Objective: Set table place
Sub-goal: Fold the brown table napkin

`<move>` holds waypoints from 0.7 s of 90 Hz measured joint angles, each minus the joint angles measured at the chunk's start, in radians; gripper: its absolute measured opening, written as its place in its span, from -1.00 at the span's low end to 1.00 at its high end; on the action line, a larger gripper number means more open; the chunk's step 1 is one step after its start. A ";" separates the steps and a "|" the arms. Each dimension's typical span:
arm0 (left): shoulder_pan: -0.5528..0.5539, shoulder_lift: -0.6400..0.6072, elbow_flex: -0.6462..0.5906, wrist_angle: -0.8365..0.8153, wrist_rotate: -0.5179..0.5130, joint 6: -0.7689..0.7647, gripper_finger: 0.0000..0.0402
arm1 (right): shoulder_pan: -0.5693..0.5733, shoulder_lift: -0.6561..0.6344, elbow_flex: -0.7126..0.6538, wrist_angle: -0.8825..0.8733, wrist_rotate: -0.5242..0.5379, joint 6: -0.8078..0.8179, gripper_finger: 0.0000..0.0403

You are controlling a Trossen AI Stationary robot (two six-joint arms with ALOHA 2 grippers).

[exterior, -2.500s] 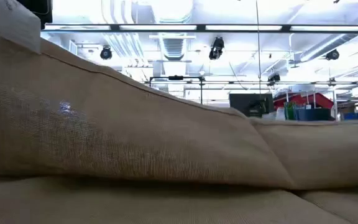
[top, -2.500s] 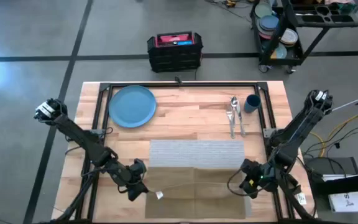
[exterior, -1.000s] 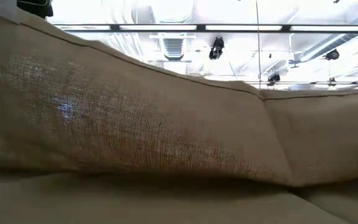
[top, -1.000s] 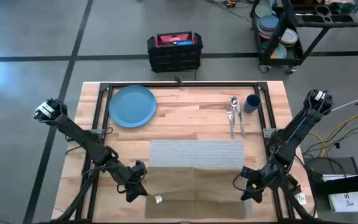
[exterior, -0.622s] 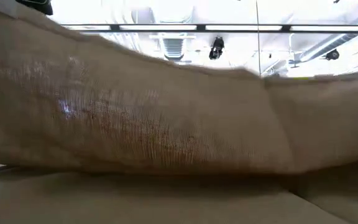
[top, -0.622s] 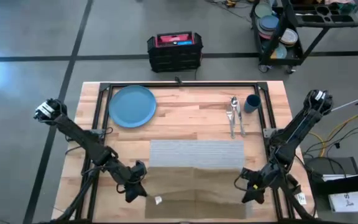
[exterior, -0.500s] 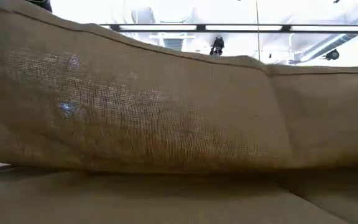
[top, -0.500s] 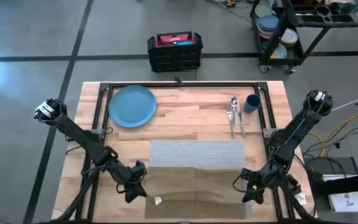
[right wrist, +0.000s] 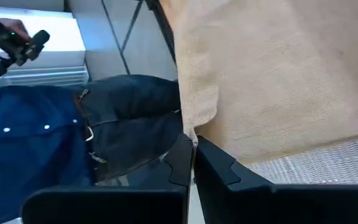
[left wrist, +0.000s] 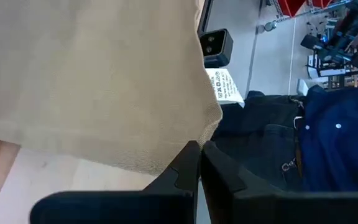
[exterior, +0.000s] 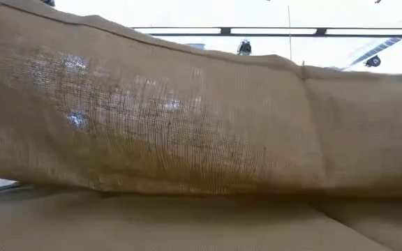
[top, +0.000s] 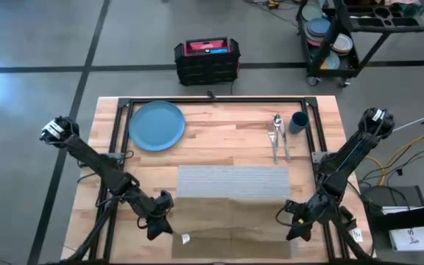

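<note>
1. The left gripper (top: 158, 225) has its fingers pinched together on the near-left corner of the tan napkin (top: 230, 221); the right gripper (top: 294, 227) is pinched the same way on the near-right corner.
2. The napkin lies along the table's (top: 219, 132) near edge, touching the near edge of the grey placemat (top: 232, 182).
3. The step appears to be folding or spreading the napkin.
4. Next, both arms likely carry the held edge evenly, then release.
5. The plate (top: 156, 125), cutlery (top: 278, 137) and cup (top: 298, 121) wait at the far side.

napkin (exterior: 187, 125): coarse matt cloth | table (top: 219, 140): wood | fork (top: 272, 143): shiny metal
</note>
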 joint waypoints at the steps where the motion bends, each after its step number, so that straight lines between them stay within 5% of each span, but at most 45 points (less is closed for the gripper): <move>1: 0.000 0.000 0.000 0.000 0.000 0.000 -1.00 | 0.000 0.000 -0.001 -0.001 0.000 0.000 -1.00; 45: 0.007 0.001 0.000 0.000 0.044 -0.001 -1.00 | 0.002 0.003 -0.021 0.014 -0.002 0.005 -1.00; 63: 0.045 -0.027 0.000 -0.046 0.031 -0.002 -1.00 | 0.002 -0.077 -0.017 -0.021 0.113 -0.021 -1.00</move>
